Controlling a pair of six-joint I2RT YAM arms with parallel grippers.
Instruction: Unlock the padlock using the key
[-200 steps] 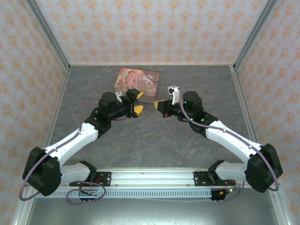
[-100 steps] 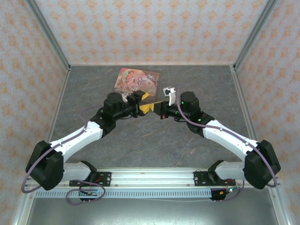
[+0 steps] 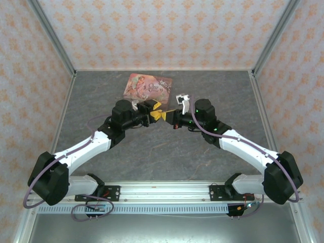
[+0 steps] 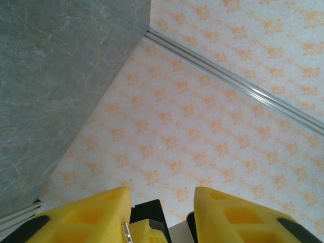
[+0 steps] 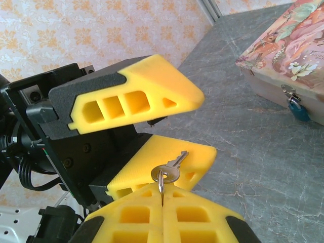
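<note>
- Right gripper [image 5: 162,196] is clamped tight, and it's got the key [image 5: 170,169] pinched by its ring end right between the two yellow fingertips.
- On my right wrist cam the key blade pokes out toward about 1 o'clock and lies against the lower finger [image 5: 167,161] of the left gripper [image 5: 205,126].
- Left gripper's jaws are part open. There's a clear gap between the upper finger and the lower one, and I can't see it squeezing anything.
- From the top cam the two grippers meet tip to tip mid-table, with the pink tin [image 3: 148,86] just past them at roughly 11 o'clock.
- The padlock [image 5: 299,112] is a little teal thing hanging off the clasp on the tin's front wall, at 2 o'clock in the right wrist view, well apart from the key.
- Tin is lying flat on the grey table [image 3: 167,152], lid up.
</note>
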